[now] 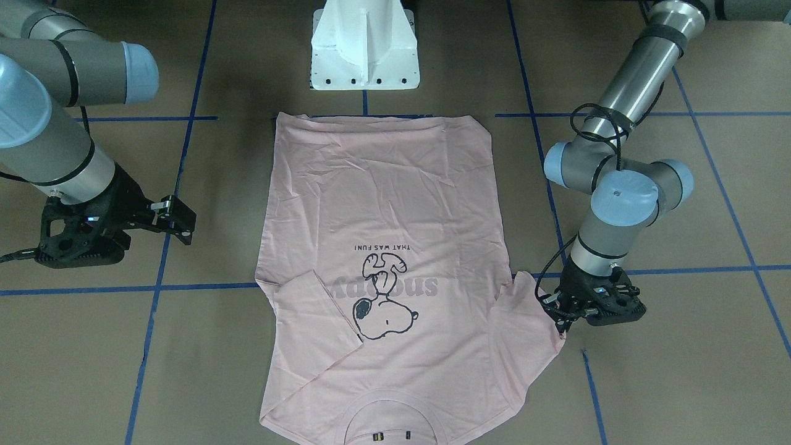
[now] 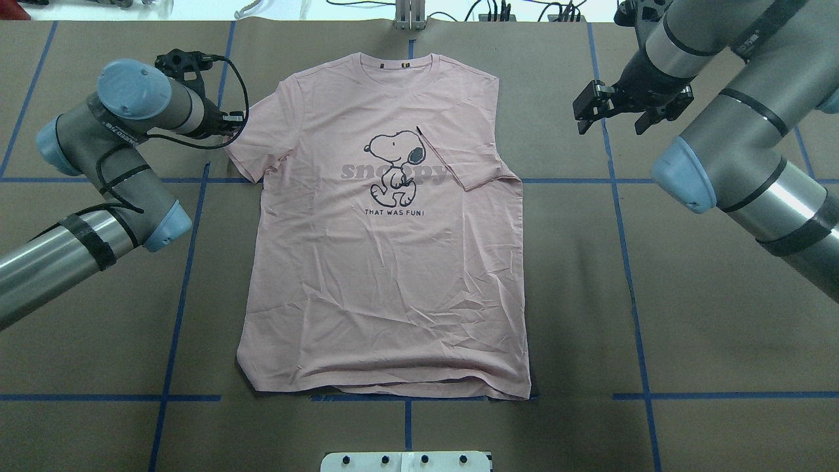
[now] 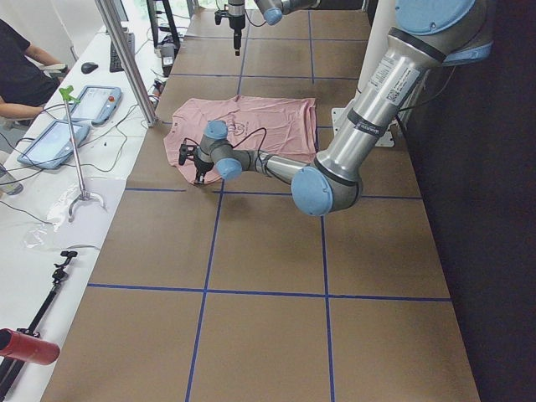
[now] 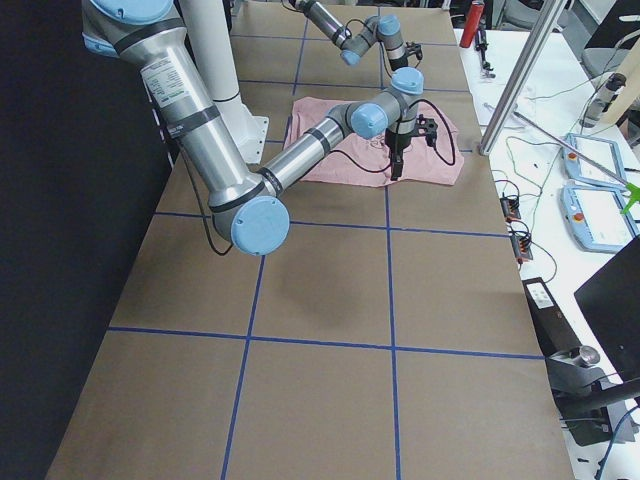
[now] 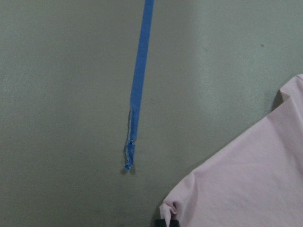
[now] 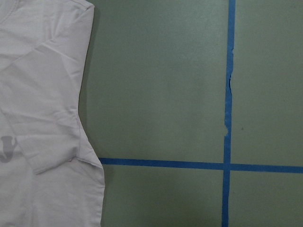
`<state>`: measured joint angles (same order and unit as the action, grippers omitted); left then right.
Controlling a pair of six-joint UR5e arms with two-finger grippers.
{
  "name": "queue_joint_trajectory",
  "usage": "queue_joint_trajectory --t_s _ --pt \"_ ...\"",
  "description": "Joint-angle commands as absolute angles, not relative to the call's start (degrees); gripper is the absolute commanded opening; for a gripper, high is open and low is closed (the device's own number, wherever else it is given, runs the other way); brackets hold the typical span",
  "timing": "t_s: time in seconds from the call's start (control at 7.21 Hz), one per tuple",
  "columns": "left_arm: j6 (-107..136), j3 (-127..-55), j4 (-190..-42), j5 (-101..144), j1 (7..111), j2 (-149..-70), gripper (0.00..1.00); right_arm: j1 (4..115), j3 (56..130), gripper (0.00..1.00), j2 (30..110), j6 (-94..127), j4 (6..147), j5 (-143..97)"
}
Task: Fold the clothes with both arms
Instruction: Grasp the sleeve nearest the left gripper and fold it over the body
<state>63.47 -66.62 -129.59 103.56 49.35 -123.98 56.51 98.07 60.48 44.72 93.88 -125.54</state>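
Note:
The pale pink T-shirt point(image 2: 387, 275) lies flat and print-up on the brown table, collar at the far edge from the robot. One sleeve point(image 2: 465, 164) is folded in over the chest beside the dog print; the other sleeve point(image 2: 246, 151) lies spread out. My left gripper point(image 2: 233, 124) sits low at the outer edge of that spread sleeve, and the left wrist view shows the sleeve corner point(image 5: 170, 208) puckered at its fingertip, so it is shut on it. My right gripper point(image 2: 611, 118) hovers open above bare table, well to the side of the shirt point(image 6: 38, 94).
Blue tape lines point(image 2: 629, 262) grid the table. The white pedestal base point(image 1: 364, 49) stands just behind the shirt's hem. Along the far table edge runs a bench with tablets point(image 3: 75, 109), cables and a metal pole point(image 3: 126, 59); a seated person point(image 3: 21, 75) is there.

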Motion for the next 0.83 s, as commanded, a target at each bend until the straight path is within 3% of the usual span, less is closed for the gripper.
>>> queue_joint_trajectory --t_s 0.0,0.28,0.42,0.69 --pt "69.4 -71.4 -121.4 105.5 49.4 -128.3 0.0 56.5 98.2 1.0 61.3 44.5 93.7 -125.4" --pt "80.6 -68.0 -120.8 105.4 45.8 -136.2 0.0 56.5 98.2 1.0 61.7 44.4 93.6 -125.2" --pt "84.0 -62.4 -121.4 105.0 43.5 -141.0 0.0 56.5 98.2 1.0 61.7 44.3 93.6 -125.2" --pt "85.3 -59.7 -123.3 104.2 42.1 -141.9 0.0 56.5 98.2 1.0 61.7 44.5 93.6 -125.2"
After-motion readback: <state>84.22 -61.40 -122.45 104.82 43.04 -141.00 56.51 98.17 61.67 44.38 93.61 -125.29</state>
